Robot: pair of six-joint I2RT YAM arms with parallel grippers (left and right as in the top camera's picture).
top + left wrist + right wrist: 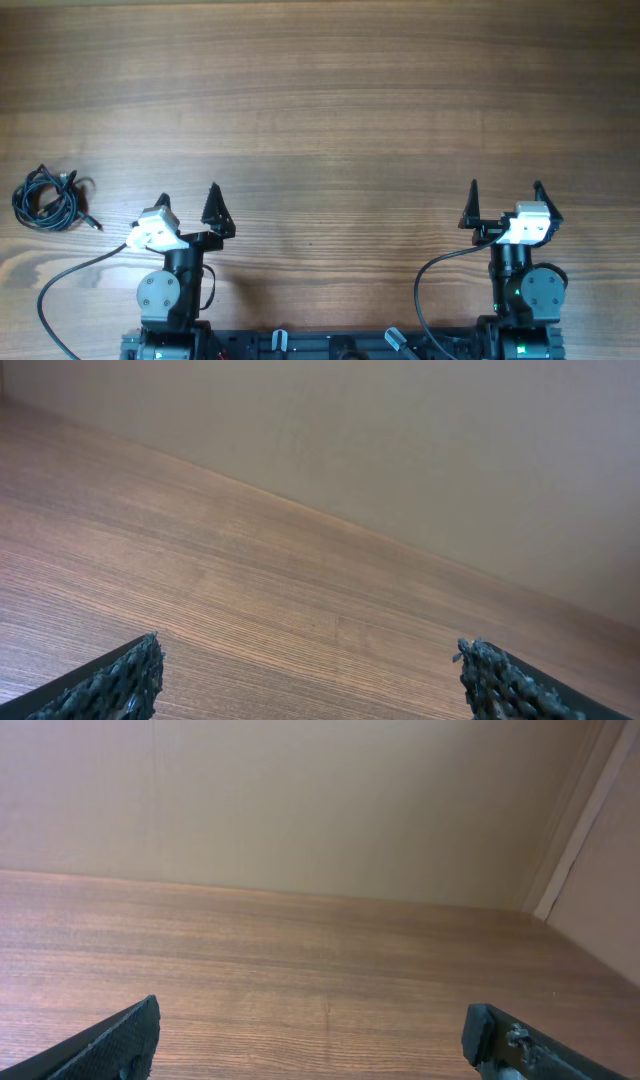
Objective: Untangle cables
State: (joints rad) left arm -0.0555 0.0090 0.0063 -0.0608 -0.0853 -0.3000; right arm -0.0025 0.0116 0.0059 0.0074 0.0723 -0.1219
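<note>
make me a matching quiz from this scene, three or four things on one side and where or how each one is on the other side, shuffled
Things:
1 cables
2 left gripper
3 right gripper
4 table

Place or state:
a open, over the right side of the wood
b brown wood grain
c coiled in a black bundle at the far left
d open, a little to the right of the bundle

Pairs: 1-c, 2-d, 3-a, 4-b
</note>
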